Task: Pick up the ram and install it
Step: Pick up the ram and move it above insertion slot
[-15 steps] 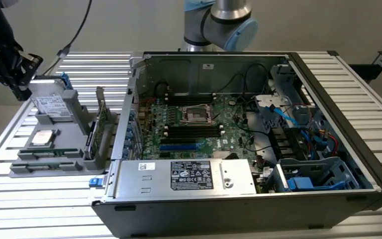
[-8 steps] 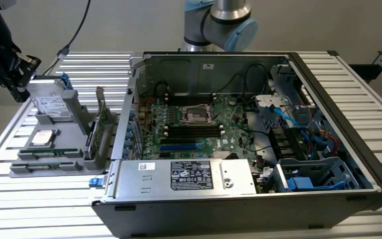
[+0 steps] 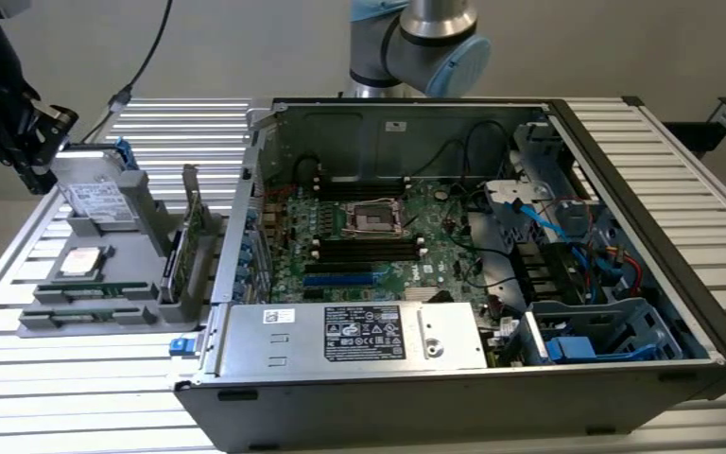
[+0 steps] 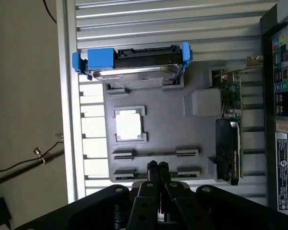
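**A:** Where is the ram?

**B:** The ram [image 4: 156, 154] is on the grey tray [image 4: 192, 139], at the end opposite the hard drive [image 4: 134, 72]. It stands on its long edge in a narrow channel, with a clip block at each end. I think it is kept on edge so its upper edge is free for fingers to close on. A second channel runs parallel, nearer the tray's edge, with a sliver of green in it. The fingertips cover its middle in the wrist view, so I can't tell what sits there.

**A:** And the gripper?

**B:** The gripper [image 4: 158, 165] has its two fingertips pressed together with nothing between them. In the exterior view it hangs above the ram end of the tray, clear of everything. The ram is untouched — no grasp has been made.

**A:** Why is the wrist turned that way?

**B:** I can't tell; the closing line of the fingers now runs along the thin board, not across it. The wrist looks straight down on the tray.

**A:** What else is on the tray?

**B:** A processor [image 4: 128, 125] lies in a square recess near the middle. An expansion card [image 4: 230, 143] stands upright along the edge beside the computer case [image 3: 464, 397].

**A:** And the destination?

**B:** The case lies open with the motherboard [image 3: 388, 227] facing up. Its black memory slots [image 3: 363, 248] are exposed near the centre — well apart from the tray.
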Robot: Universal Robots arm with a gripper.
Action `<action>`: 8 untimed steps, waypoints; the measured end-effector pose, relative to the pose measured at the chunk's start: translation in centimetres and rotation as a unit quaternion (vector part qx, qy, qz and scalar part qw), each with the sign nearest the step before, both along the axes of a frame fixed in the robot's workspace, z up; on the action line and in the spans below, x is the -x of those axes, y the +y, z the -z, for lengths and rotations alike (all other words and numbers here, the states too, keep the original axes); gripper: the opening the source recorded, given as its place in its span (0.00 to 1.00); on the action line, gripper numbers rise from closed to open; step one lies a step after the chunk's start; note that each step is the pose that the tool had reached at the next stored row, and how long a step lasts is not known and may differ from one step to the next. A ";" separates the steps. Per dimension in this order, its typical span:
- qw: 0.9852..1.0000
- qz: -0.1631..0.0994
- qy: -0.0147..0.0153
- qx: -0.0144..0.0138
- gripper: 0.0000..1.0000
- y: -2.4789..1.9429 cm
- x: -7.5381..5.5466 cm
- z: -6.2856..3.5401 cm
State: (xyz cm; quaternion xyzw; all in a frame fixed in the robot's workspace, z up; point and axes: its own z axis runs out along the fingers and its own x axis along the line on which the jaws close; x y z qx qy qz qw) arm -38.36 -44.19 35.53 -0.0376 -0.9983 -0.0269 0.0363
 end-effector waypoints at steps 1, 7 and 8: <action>1.000 0.000 0.000 0.000 0.10 0.00 0.0 0.00; 0.999 -0.038 -0.001 0.000 0.10 0.00 0.0 0.27; 0.999 -0.046 -0.001 0.000 0.10 0.00 0.0 0.35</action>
